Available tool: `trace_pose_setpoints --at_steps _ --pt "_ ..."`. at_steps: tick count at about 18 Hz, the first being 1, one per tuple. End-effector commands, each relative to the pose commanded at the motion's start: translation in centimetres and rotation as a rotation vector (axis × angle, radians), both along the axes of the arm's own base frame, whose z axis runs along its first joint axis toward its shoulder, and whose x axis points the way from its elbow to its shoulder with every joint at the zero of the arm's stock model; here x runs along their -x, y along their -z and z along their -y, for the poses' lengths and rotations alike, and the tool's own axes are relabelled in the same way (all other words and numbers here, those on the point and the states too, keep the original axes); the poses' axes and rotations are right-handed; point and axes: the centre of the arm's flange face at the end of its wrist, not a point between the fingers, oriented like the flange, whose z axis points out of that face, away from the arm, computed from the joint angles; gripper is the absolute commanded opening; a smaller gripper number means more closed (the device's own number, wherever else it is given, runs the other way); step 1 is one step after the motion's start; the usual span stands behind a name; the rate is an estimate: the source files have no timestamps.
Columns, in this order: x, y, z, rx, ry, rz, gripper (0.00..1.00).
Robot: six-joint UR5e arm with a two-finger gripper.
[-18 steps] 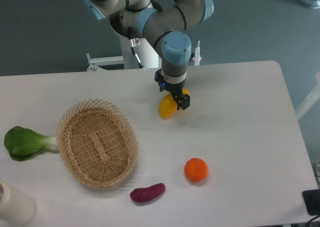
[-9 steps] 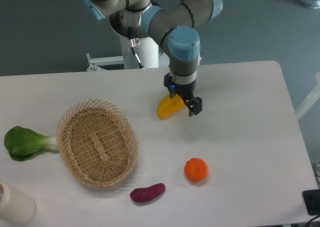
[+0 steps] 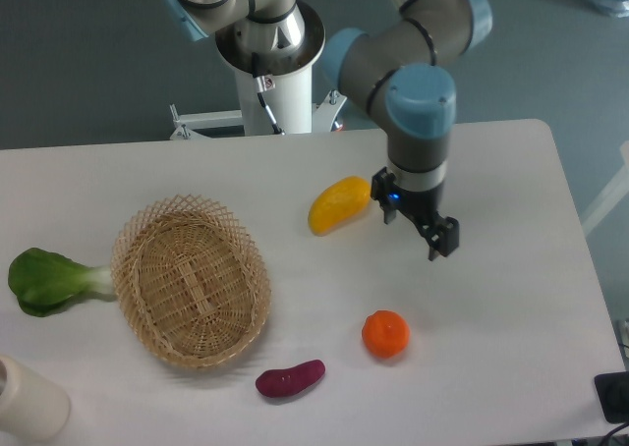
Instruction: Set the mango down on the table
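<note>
Fingers (image 3: 418,222) now clear of mango (image 3: 339,203), moved right, table (image 3: 511,269)

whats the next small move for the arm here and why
Probably just lift and retreat away from the fruit. The mango lies on the table by itself, and the gripper hangs to its right with nothing between its fingers, so the placing looks done. Moving up rather than left should avoid nudging the mango.
</note>
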Motion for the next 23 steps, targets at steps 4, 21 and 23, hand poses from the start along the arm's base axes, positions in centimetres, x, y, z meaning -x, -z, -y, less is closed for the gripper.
trace_pose_setpoints --at_steps 4,21,23 --pt "2.2 -0.7 -0.5 -0.011 -0.009 -0.019 1.00" --pt "3.2 0.2 -0.1 0.021 -0.014 0.027 1.00" --pt "3.2 0.3 -0.2 0.022 -0.013 0.028 1.00"
